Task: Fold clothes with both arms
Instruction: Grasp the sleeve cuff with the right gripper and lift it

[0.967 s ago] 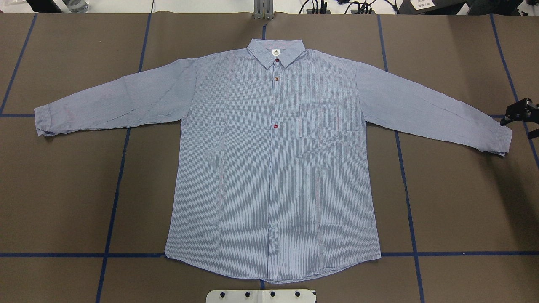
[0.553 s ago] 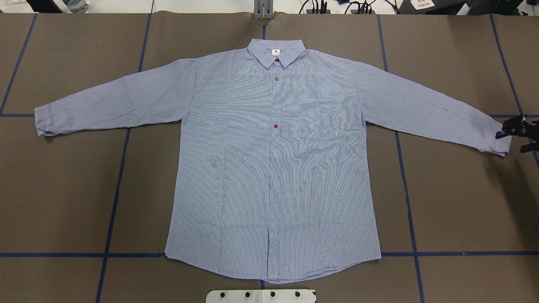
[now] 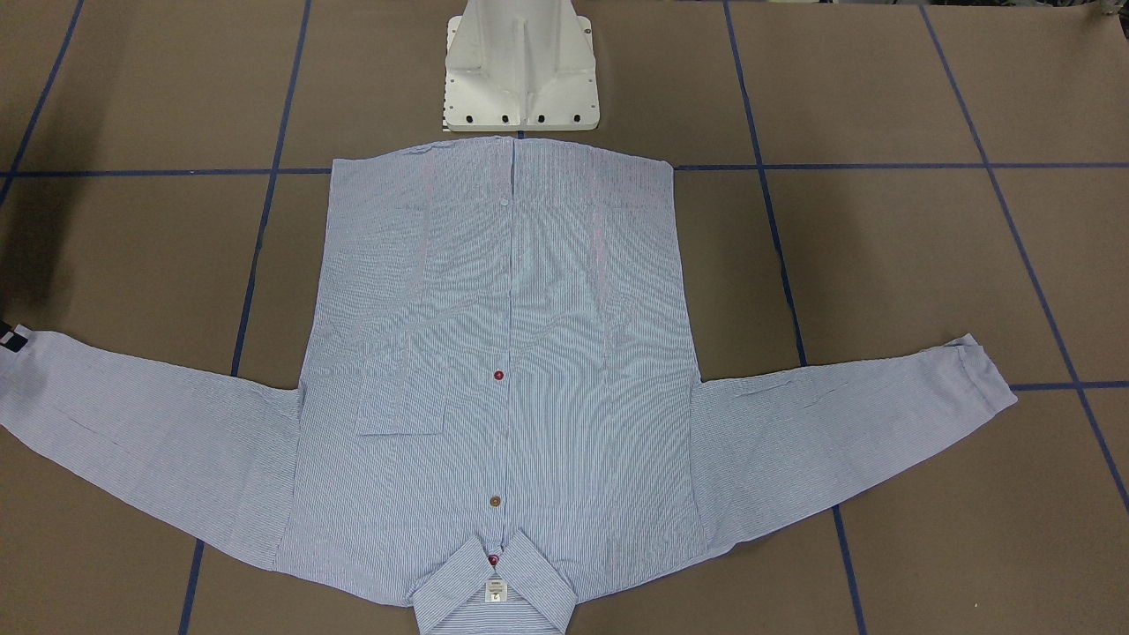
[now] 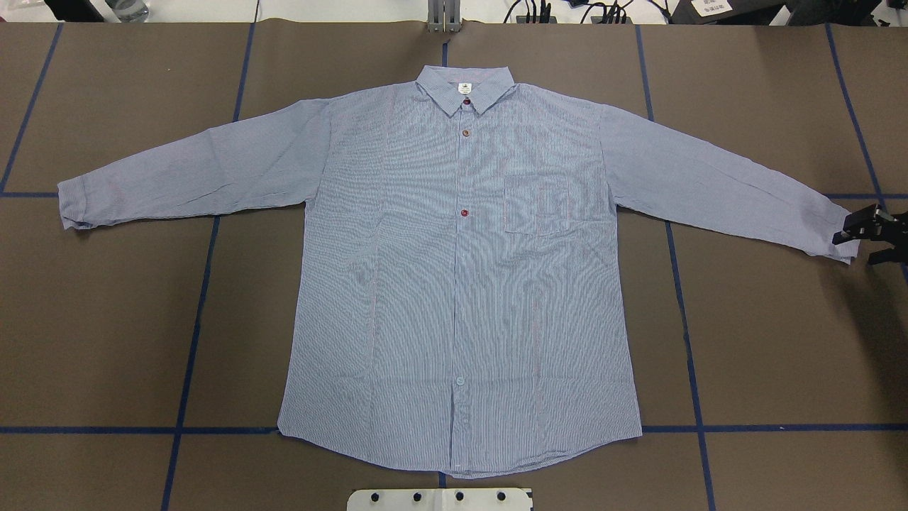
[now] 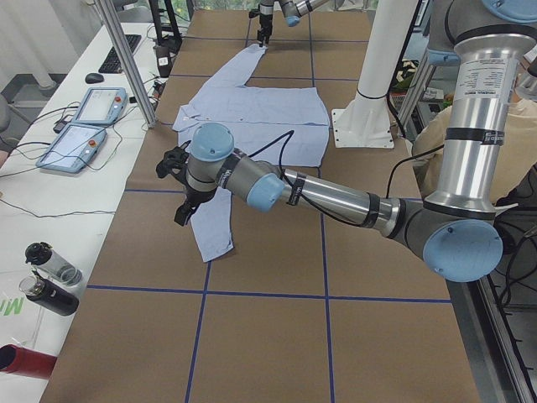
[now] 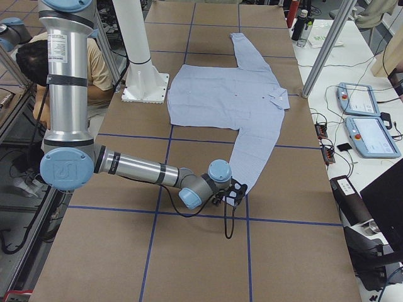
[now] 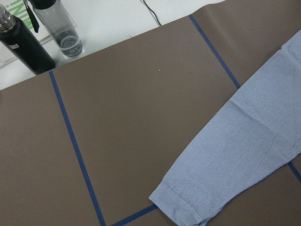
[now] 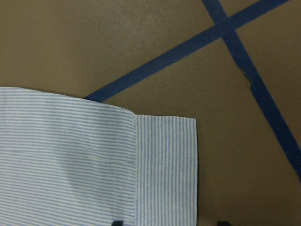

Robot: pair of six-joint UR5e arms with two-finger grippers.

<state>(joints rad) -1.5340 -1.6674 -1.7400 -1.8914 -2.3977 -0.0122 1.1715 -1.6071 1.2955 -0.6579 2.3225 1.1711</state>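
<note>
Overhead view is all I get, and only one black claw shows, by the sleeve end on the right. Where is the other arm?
Observer: The left gripper hangs above the table near the shirt's left cuff, not touching it.
Operator: What else does its camera see?
Observer: A black bottle and a clear bottle stand just past the brown mat.
Operator: Has the claw I can see grabbed anything?
Observer: No. The right gripper is open. Its camera shows the right cuff lying flat, jaws apart on either side of its end.
</note>
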